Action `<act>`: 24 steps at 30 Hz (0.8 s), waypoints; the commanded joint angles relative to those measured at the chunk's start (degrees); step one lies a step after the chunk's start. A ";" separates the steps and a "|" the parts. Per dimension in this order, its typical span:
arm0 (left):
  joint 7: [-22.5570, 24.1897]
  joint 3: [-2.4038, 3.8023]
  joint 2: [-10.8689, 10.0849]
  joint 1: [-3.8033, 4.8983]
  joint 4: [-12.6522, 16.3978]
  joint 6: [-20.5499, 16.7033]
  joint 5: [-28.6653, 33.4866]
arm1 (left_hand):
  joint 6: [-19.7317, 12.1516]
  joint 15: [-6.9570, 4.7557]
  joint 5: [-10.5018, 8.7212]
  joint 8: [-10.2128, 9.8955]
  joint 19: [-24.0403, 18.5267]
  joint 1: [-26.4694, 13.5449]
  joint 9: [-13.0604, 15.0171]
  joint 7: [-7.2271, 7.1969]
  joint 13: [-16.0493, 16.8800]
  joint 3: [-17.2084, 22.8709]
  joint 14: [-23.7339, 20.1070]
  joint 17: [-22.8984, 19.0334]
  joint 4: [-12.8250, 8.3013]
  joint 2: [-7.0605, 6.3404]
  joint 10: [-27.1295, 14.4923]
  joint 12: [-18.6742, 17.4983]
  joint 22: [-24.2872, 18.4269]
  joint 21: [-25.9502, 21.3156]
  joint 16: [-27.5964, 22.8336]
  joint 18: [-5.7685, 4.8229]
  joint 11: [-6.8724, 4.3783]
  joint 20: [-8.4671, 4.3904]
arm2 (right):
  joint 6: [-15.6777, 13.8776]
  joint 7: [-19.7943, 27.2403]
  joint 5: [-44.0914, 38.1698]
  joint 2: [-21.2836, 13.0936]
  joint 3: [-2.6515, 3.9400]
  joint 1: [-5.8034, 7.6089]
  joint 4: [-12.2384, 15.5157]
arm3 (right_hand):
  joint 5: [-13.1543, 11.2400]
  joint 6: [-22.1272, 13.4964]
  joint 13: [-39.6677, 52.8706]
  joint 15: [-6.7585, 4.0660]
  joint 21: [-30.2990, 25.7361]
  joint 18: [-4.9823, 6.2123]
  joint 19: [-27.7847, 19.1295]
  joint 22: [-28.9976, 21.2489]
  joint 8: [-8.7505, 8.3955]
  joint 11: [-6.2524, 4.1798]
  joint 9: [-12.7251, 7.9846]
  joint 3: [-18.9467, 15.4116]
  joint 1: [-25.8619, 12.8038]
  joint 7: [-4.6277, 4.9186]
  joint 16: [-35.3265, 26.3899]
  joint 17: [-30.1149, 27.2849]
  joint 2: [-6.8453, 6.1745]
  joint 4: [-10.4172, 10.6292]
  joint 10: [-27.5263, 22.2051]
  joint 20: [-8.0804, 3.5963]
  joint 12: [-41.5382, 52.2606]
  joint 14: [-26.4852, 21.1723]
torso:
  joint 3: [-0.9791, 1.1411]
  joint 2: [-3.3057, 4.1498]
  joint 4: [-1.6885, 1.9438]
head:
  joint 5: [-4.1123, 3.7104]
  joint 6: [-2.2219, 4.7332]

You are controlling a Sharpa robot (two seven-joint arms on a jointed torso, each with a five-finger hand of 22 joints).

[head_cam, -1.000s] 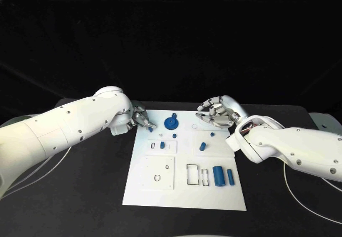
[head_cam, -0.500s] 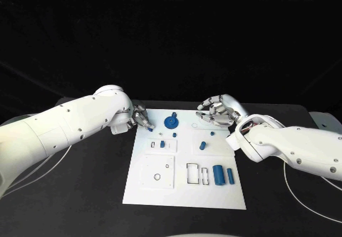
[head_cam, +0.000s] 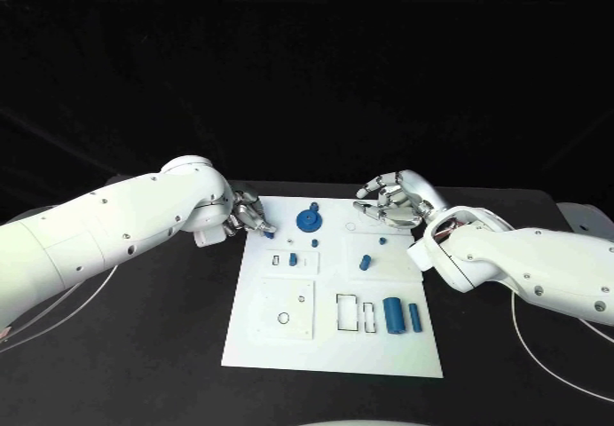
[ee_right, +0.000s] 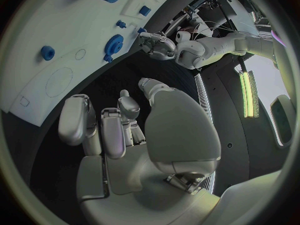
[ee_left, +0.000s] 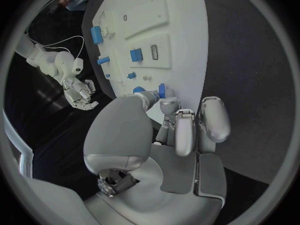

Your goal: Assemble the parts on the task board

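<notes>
Pinching a small blue peg (head_cam: 270, 234) in my left hand (head_cam: 251, 217) fingers, right hand (head_cam: 394, 201) curled empty, I judge seating it on the task board (head_cam: 333, 355) comes next.

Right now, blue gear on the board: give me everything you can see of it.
The blue gear is a toothed disc with a raised hub, looks like matte plastic. It sits on the far part of the white task board, roughly flat; whether it is seated on a peg I cannot tell. Nothing touches it: the left hand, pinching a small blue part, is off to its side, and the right hand hovers apart on the other side.
</notes>
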 commanded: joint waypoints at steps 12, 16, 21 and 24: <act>0.64 0.00 -5.34 -0.25 10.35 -6.16 4.56 | 0.16 -0.47 0.35 0.88 1.06 -1.62 0.64 -0.51 1.24 9.21 4.83 9.98 -7.92 -0.78 1.56 1.23 1.11 0.91 -0.09 -0.11 -0.27 -0.05 | 0.39 0.65 0.04 -0.15 0.00 -0.21 0.12 | 0.32 0.11 0.02 -0.37 -0.34 0.27 0.33 4.55 0.30 -0.02 -0.10 0.07 -0.76 -0.35 -0.40 0.04 0.25 0.19 0.15 -0.23 0.17 1.97 | -0.12 -0.43 0.59 | 0.02 -0.17; 1.42 -0.02 -6.72 -0.75 13.04 -7.78 2.16 | 0.30 -0.52 0.41 1.06 1.25 -2.02 0.72 -0.57 1.51 10.13 4.85 10.01 -8.41 -1.04 1.87 1.43 1.45 1.10 -0.07 -0.17 -0.33 -0.10 | 0.41 0.64 0.07 -0.18 0.00 -0.27 0.17 | 0.32 0.11 0.02 -0.37 -0.34 0.27 0.33 4.55 0.30 -0.02 -0.10 0.07 -0.76 -0.35 -0.40 0.04 0.25 0.19 0.15 -0.23 0.17 1.97 | -0.08 -0.40 0.54 | 0.12 -0.27; 2.06 -0.05 -7.95 -1.41 15.66 -8.89 -0.51 | 0.41 -0.57 0.49 1.18 1.39 -2.33 0.77 -0.60 1.75 10.81 4.87 10.05 -8.80 -1.29 2.11 1.59 1.70 1.23 -0.04 -0.22 -0.37 -0.14 | 0.42 0.64 0.08 -0.19 0.00 -0.36 0.25 | 0.32 0.11 0.02 -0.37 -0.34 0.27 0.33 4.55 0.30 -0.02 -0.10 0.07 -0.76 -0.35 -0.40 0.04 0.25 0.19 0.15 -0.23 0.17 1.97 | -0.12 -0.35 0.50 | 0.24 -0.33; 2.22 -0.07 -8.32 -1.77 16.66 -9.05 -2.01 | 0.43 -0.57 0.50 1.19 1.42 -2.38 0.78 -0.61 1.79 10.93 4.87 10.03 -8.88 -1.36 2.16 1.62 1.77 1.27 -0.05 -0.23 -0.38 -0.15 | 0.42 0.64 0.08 -0.18 -0.01 -0.41 0.28 | 0.32 0.11 0.02 -0.37 -0.34 0.27 0.33 4.55 0.30 -0.02 -0.10 0.07 -0.76 -0.35 -0.40 0.04 0.25 0.19 0.15 -0.23 0.17 1.97 | -0.11 -0.31 0.60 | 0.21 -0.38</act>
